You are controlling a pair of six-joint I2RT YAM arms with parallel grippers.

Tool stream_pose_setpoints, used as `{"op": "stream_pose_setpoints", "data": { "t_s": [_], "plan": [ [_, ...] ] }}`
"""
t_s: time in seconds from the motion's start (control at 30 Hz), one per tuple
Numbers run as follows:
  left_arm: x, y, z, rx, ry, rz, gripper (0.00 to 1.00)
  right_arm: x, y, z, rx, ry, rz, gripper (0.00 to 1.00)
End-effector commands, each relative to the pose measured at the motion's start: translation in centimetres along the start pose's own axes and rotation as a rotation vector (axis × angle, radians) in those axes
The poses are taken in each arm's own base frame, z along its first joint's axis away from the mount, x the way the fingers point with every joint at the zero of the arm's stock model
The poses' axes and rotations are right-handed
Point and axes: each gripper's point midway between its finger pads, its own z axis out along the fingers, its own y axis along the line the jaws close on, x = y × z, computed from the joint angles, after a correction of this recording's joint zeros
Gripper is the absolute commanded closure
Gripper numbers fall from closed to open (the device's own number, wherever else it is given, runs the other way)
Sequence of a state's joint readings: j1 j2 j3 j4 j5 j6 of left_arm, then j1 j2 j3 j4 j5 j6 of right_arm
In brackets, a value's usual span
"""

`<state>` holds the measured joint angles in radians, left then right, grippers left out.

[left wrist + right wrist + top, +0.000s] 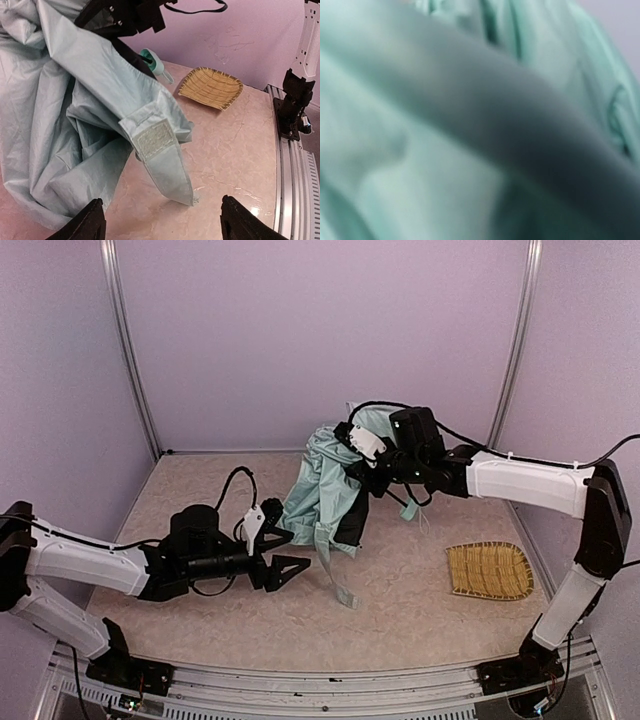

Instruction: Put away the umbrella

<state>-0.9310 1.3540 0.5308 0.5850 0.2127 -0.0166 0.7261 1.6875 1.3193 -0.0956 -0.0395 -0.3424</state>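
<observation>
The umbrella (325, 490) hangs as a loose bundle of pale mint fabric with black lining, lifted off the table at its top. My right gripper (362, 468) is buried in that top end and shut on it. Blurred fabric (420, 175) fills the right wrist view and hides the fingers. The small mint handle (152, 61) shows behind the folds. A closing strap (165, 160) with a velcro patch dangles to the tabletop. My left gripper (161, 202) stands open above the table, its fingertips on either side of the strap's end without touching it.
A woven yellow straw mat (490, 570) lies at the right, near the right arm's base (292, 107). Purple walls enclose the back and both sides. The metal rail (295, 190) runs along the table's near edge.
</observation>
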Motion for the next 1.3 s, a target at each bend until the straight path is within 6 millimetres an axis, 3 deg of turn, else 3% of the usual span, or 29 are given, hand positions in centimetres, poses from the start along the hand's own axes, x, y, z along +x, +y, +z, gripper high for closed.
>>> {"op": "stream_pose_setpoints", "data": {
  "t_s": [0.0,0.17,0.27,0.4,0.47,0.57,0.6,0.77,0.83,1.03,1.13,1.27],
  "plan": [
    [-1.8,0.1,1.5,0.017,-0.067,0.051,0.22,-5.0,-2.0,-3.0,0.058,-0.162,0.020,1.00],
    [-2.1,0.4,2.7,0.018,-0.110,0.077,0.19,-7.0,-1.7,-4.5,0.021,-0.231,0.056,1.00],
    [-2.8,-0.7,3.1,0.075,-0.157,0.092,0.20,-7.9,-1.7,-5.2,0.006,-0.259,0.064,1.00],
    [-3.2,-2.5,3.8,0.149,-0.190,0.126,0.28,-8.5,-1.8,-5.7,0.005,-0.276,0.066,1.00],
    [-3.0,-2.9,4.3,0.166,-0.178,0.123,0.43,-8.6,-2.0,-5.8,0.014,-0.273,0.067,1.00],
    [-2.5,-2.9,4.1,0.168,-0.161,0.117,0.94,-8.4,-2.5,-6.3,0.029,-0.266,0.071,1.00],
    [-2.4,-2.8,3.8,0.162,-0.158,0.117,1.00,-8.4,-2.8,-6.6,0.036,-0.264,0.072,1.00],
    [-1.1,-0.6,2.3,0.072,-0.068,0.160,1.00,-6.8,-4.7,-8.3,0.061,-0.216,0.064,1.00],
    [0.3,0.7,2.0,0.031,0.003,0.179,1.00,-7.0,-4.7,-9.3,0.058,-0.218,0.020,1.00],
    [2.0,5.9,2.2,-0.123,0.116,0.291,1.00,-8.5,1.3,-12.2,-0.200,-0.276,-0.171,1.00],
    [2.0,8.3,3.2,-0.174,0.140,0.330,1.00,-7.8,3.9,-12.5,-0.220,-0.248,-0.269,1.00],
    [1.4,9.9,4.8,-0.204,0.139,0.392,1.00,-6.5,5.9,-12.4,-0.216,-0.197,-0.334,1.00]
  ]
}}
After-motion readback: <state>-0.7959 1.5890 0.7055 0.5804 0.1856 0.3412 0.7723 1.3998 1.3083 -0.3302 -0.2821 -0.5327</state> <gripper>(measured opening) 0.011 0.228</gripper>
